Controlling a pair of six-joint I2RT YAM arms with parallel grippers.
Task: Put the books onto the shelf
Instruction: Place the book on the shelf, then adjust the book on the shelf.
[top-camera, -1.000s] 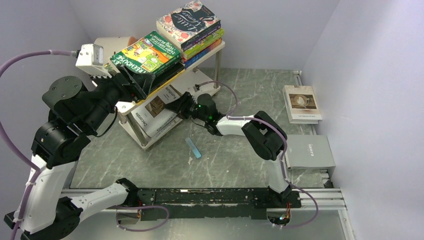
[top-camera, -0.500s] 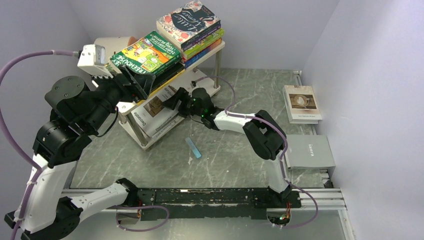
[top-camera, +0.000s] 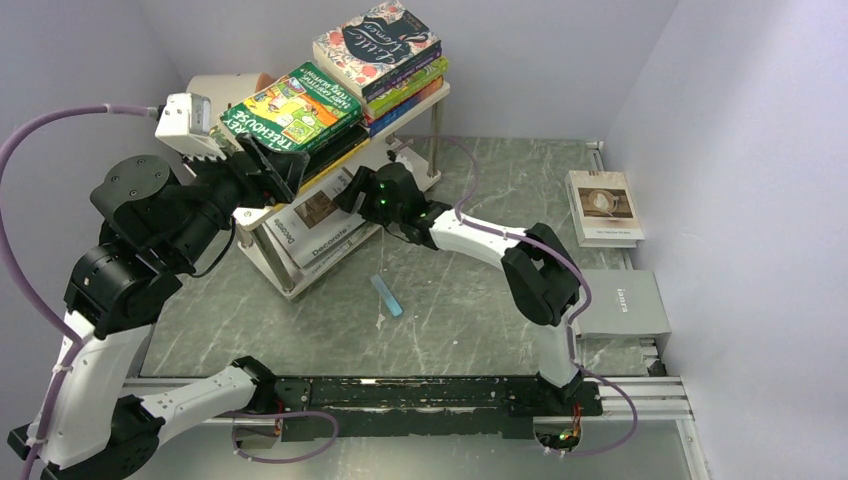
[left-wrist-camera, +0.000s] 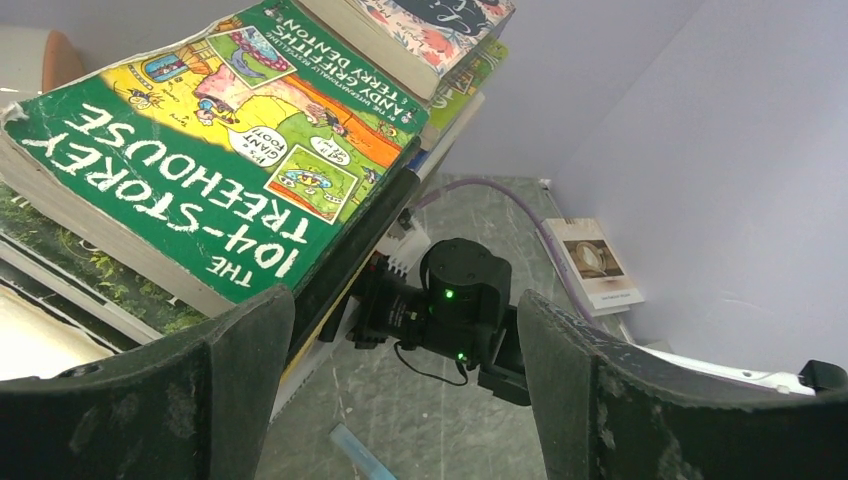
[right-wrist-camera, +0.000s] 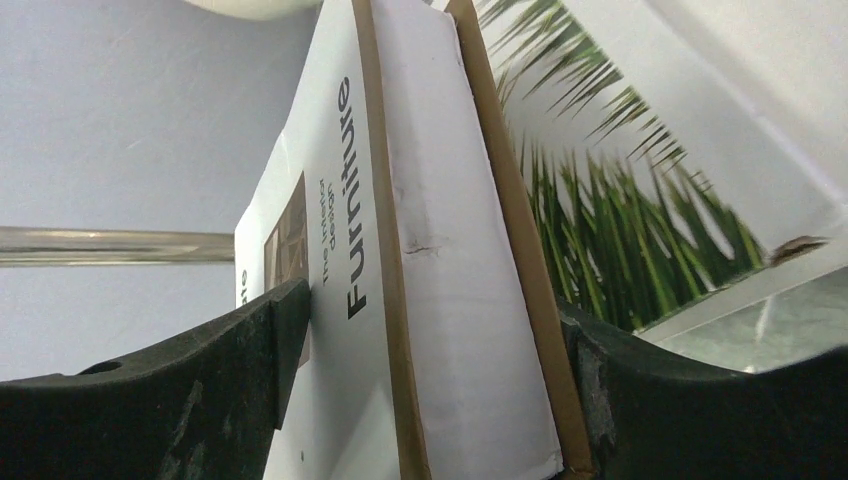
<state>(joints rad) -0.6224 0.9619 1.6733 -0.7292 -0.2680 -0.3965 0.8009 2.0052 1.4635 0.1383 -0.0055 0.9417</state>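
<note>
left hand (left-wrist-camera: 405, 310) apart, empty, beside Treehouse book (left-wrist-camera: 200, 150) | right hand (right-wrist-camera: 432, 310) straddling Furniture book (right-wrist-camera: 440, 200), lower shelf (top-camera: 262, 258) tier; clamp cannot tell

Soft, even light is falling from above on the grey-green marbled tabletop (top-camera: 470, 300), making the top view bright and sharp, and only faint shadows are gathering under the white two-tier shelf (top-camera: 441, 93). The pale plain walls (top-camera: 700, 100) are taking on a lilac cast. In the left wrist view the green paperback cover (left-wrist-camera: 200, 170) is showing crisp, while the black fingers (left-wrist-camera: 150, 400) of the left gripper (left-wrist-camera: 405, 305) are looming dark and slightly soft. In the right wrist view the white brown-edged book (right-wrist-camera: 450, 300) is glaring almost blown out, the right gripper (right-wrist-camera: 432, 300) is sitting in shadow, and a thin metal post (right-wrist-camera: 100, 245) is blurring at the left.
</note>
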